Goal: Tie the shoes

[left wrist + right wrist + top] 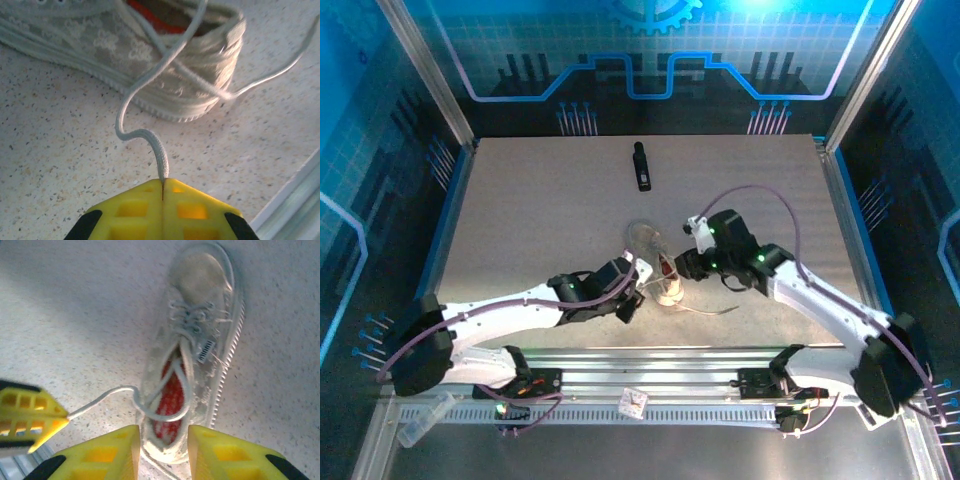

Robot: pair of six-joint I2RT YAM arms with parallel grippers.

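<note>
Left pincer (162, 182): pressed together, pinching one pale lace (159, 150). Right pincer (164, 440): fingers spread, one on either side of the heel; contact could not be told. One off-white sneaker (200, 355) sat on the desk (540, 220), a little toward 6 o'clock of centre, toe toward 12 o'clock, red lining showing. Two lace ends counted: one ran to the left pincer at 9 o'clock, the other (715, 312) trailed toward 4 o'clock. One black bar (641, 166) lay at 12 o'clock, well apart.
</note>
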